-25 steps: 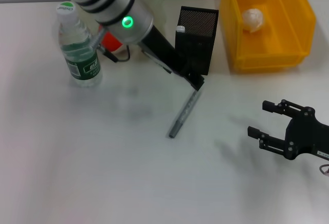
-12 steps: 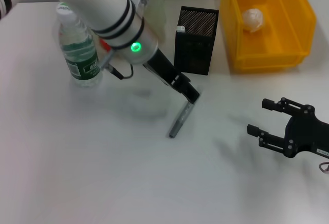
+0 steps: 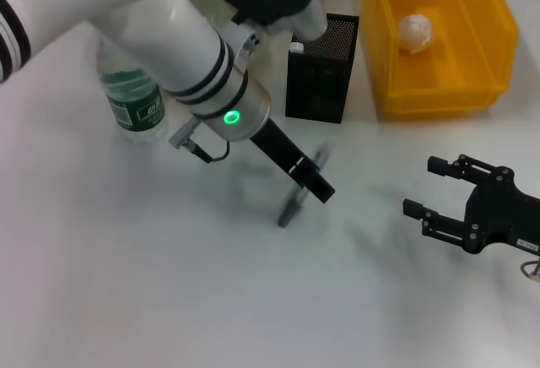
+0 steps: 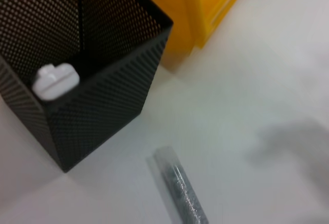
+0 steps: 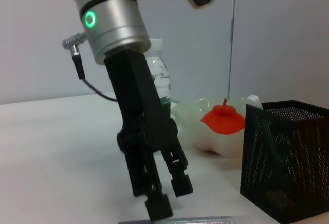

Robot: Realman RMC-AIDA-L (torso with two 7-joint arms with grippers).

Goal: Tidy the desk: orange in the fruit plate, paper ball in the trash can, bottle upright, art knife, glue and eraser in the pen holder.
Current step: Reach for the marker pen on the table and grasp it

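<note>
Art knife, a slim grey stick, lies flat on the white tabletop near the middle, and the left claw hangs right over its middle with its fingers parted wide, holding nothing. Off to the right, well apart, the right claw rests low over the tabletop with its fingers spread wide. Just behind the knife stands the black mesh pen holder, upright, with a white-capped item poking up inside one corner. To its left the bottle stands upright, partly behind the left arm. From the right wrist camera the orange sits in the pale fruit plate. Farthest right, the yellow trash can holds the paper ball.
</note>
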